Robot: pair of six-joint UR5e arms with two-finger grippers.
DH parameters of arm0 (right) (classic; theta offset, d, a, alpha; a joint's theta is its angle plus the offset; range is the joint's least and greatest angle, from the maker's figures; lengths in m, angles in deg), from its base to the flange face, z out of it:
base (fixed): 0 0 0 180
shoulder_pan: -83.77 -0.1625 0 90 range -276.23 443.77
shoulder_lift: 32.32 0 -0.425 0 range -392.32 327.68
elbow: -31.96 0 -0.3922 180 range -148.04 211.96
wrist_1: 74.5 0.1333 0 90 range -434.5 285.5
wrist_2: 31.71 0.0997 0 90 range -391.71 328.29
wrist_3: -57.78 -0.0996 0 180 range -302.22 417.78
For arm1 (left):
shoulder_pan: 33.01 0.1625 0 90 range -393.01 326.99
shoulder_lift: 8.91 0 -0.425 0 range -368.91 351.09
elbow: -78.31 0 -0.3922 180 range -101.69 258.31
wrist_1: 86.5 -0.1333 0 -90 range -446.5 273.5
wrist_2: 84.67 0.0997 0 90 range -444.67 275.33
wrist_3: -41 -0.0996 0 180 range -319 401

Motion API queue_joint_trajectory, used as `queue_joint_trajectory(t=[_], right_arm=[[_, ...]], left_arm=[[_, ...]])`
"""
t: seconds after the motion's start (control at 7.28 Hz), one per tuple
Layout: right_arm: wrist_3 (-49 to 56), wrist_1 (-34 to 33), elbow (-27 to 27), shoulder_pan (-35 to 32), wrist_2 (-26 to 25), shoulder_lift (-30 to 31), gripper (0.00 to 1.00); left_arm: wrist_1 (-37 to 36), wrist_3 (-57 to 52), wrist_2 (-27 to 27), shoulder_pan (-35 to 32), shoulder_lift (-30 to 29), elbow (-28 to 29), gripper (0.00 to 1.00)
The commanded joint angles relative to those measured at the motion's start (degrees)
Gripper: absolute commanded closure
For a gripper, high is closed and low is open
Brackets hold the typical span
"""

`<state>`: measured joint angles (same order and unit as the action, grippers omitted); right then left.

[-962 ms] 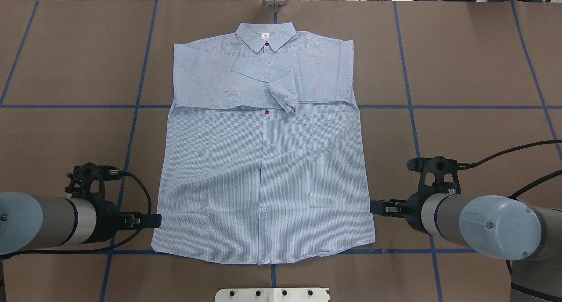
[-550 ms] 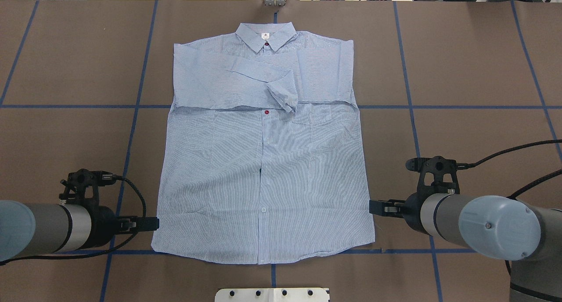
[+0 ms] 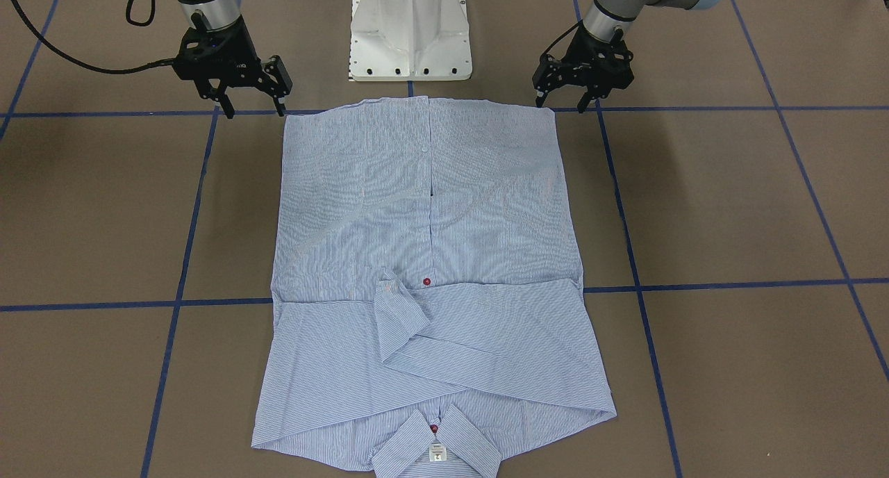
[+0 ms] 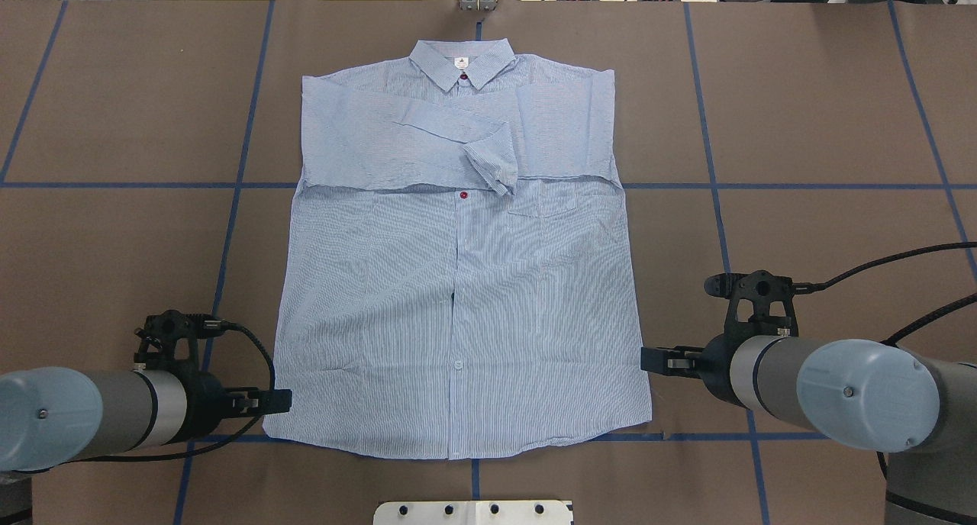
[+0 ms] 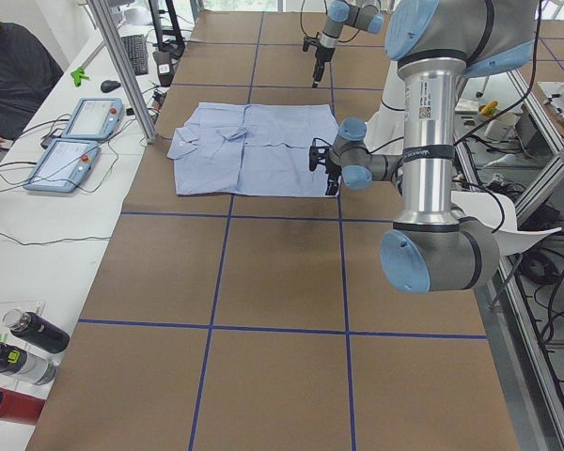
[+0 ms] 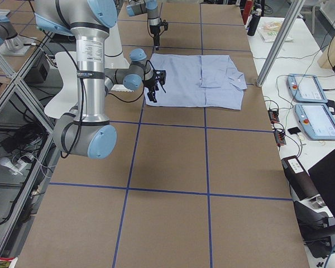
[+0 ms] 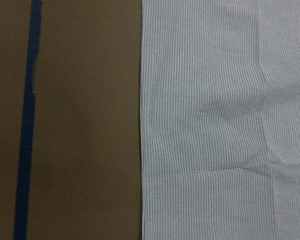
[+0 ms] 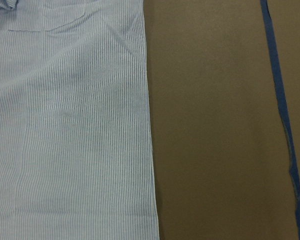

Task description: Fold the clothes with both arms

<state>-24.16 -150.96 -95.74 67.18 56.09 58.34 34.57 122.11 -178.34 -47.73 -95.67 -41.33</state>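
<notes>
Blue-striped shirt (image 3: 424,207), collar label (image 3: 437,453) illegible

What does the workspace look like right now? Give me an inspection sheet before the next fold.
Surface: brown table cover with a blue tape grid, lying flat.
Job's things: shirt flat, front up, both sleeves folded across the chest, hem toward the robot.
Clutter: nothing seen.
Grippers: left gripper and right gripper open, empty, beside the shirt's side edges near the hem.
Cables: left cable loops beside the shirt's edge, not on it; right cable well off it.
Surroundings: seated operator, teach pendants, bottles on the side bench.
</notes>
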Motion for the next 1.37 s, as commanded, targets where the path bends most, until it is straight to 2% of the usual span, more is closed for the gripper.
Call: queue_joint_trajectory(t=[0.0, 0.14, 0.27, 1.1, 1.24], right_arm=[[0.03, 0.0, 0.0, -0.02, 0.0, 0.03, 0.0], [0.03, 0.0, 0.0, -0.02, 0.0, 0.03, 0.0], [0.03, 0.0, -0.09, -0.02, 0.0, 0.03, 0.0], [-0.06, 0.0, -0.09, 0.07, 0.0, 0.12, 0.0], [-0.06, 0.0, -0.09, 0.07, 0.0, 0.12, 0.0]], left_arm=[[-0.04, 0.01, -0.01, 0.39, -2.35, 2.92, 0.1], [-0.21, 0.01, -0.02, 0.39, -2.7, 2.93, 0.32], [-0.3, 0.01, -0.1, 0.39, -2.71, 3.01, 0.38], [-1.18, 0.1, -0.02, 2.41, -2.18, 3.63, 0.41], [-2.83, 0.1, -0.02, 2.67, -2.62, 3.72, 0.47]])
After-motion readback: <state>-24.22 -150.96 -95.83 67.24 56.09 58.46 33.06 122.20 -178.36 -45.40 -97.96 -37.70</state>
